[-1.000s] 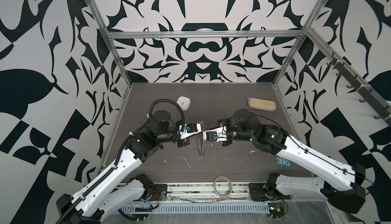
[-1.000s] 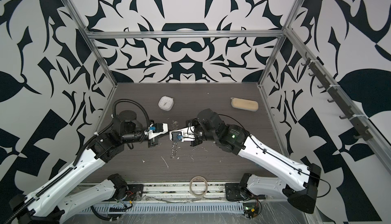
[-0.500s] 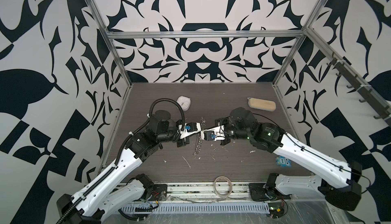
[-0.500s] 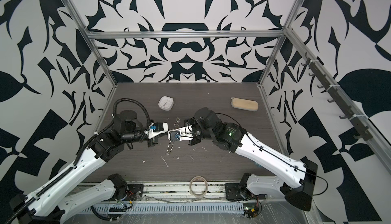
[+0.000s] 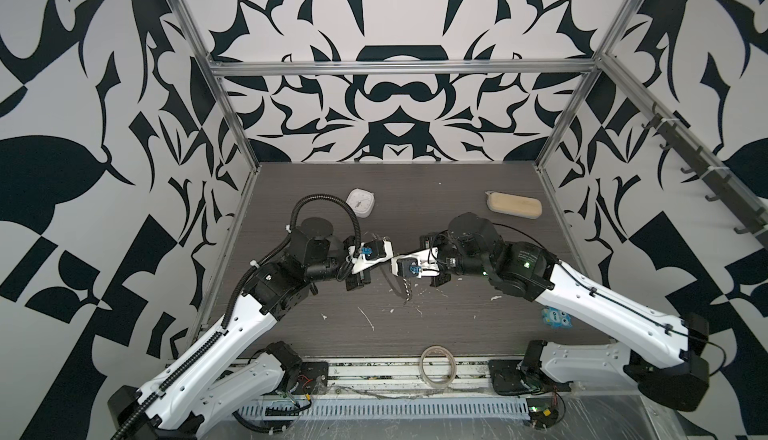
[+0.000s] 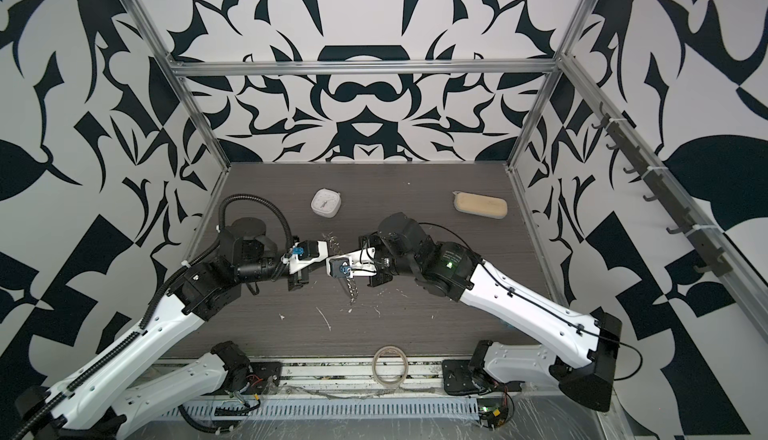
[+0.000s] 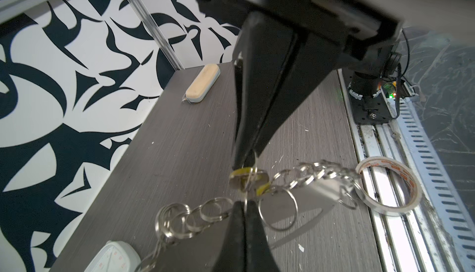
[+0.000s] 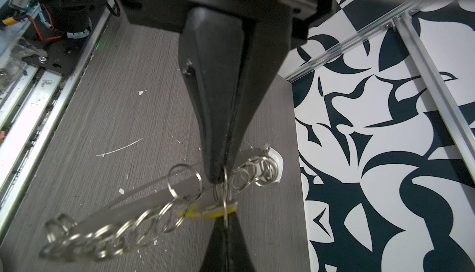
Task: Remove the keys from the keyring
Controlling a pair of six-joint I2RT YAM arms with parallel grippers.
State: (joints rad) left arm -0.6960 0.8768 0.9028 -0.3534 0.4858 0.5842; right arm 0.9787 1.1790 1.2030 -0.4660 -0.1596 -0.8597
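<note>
a: where's the yellow key tag [image 8: 209, 213]?
b: up in the air over the middle of the counter [image 7: 180, 142], right between the two tool tips. it's flat, seen nearly edge-on, with a silvery piece against it and a thin ring passing by it.
a: and the keyring [image 7: 308, 171]?
b: a floppy chain of small silvery rings, plus one that looks larger, strung through the same spot. it droops away on both sides of the tips. in both top views one end dangles low toward the counter, and i can't tell if it touches.
a: the tools?
b: the left tool [image 7: 244, 206] and the right tool [image 8: 221, 176] meet tip to tip, both pressed together. each pinches a thin ring of the bunch where the tag hangs. i can't tell whether either one also bites the tag itself.
a: so which step is this?
b: i'd say the separating itself. the tag isn't free yet, and the two grips sit close on either side of the joint.
a: next move?
b: probably one tool holds its ring steady while the other works the tag's little ring round and out of the coil. small, careful motion; a plain tug would likely drag the whole chain along or slip off the wire.
a: anything else around?
b: white scraps [image 5: 368, 318] on the counter below, a tape roll [image 7: 390, 210] on the rail at the front edge, and a white clock [image 5: 360, 203] and a tan block [image 5: 514, 207] farther back, well apart.
</note>
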